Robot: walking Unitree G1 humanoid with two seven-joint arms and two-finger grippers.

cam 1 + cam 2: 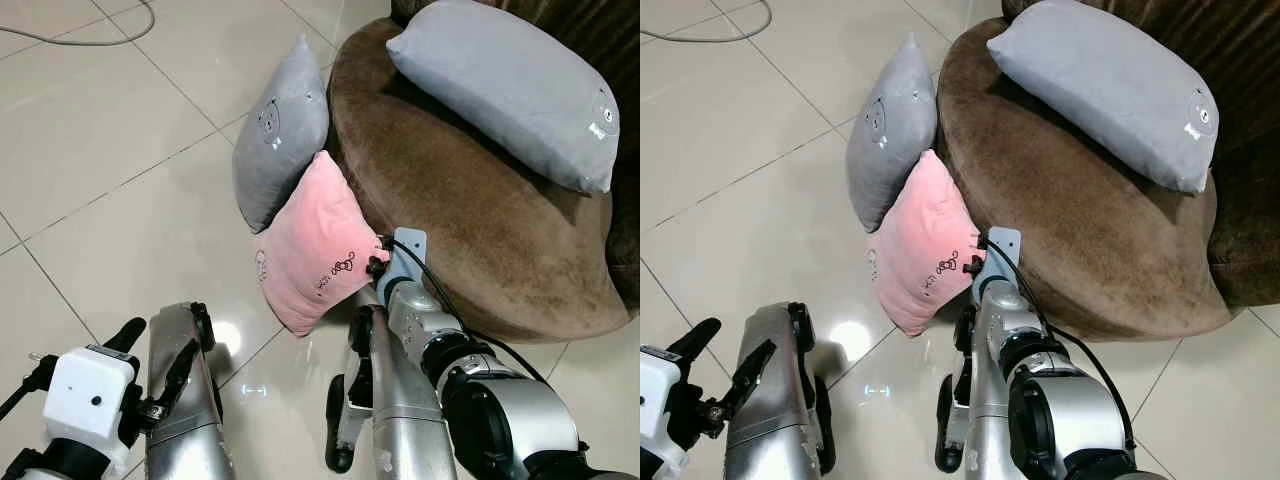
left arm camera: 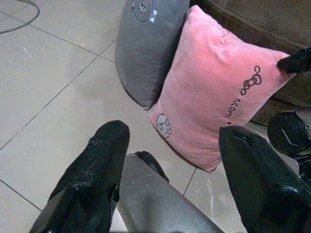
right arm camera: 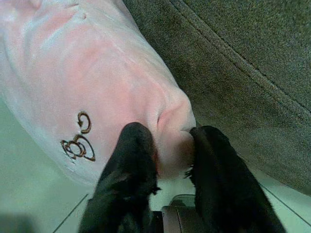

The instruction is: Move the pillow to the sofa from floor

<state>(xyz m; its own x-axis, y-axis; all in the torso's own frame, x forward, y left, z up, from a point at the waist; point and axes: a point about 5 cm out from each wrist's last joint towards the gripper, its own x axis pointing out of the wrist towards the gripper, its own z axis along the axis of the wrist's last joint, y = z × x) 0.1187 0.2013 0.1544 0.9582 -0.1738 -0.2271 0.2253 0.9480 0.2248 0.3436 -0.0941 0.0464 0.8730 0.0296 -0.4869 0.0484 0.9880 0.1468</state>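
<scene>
A: Starting with the biggest, what is there?

B: A brown sofa (image 1: 470, 210) with a long grey pillow (image 1: 510, 85) lying on its seat, standing on a pale tiled floor (image 1: 90, 130).

A: And the pink pillow (image 1: 315, 245)?

B: On the floor, propped against the sofa's front edge, touching a second grey pillow (image 1: 280, 125) that leans there too.

A: The right gripper (image 3: 170, 150)?

B: Its two black fingers are clamped on the pink pillow's corner nearest the sofa.

A: The left gripper (image 2: 170, 170)?

B: Held low over the tiles near the pink pillow, fingers spread apart, gripping nothing.
</scene>
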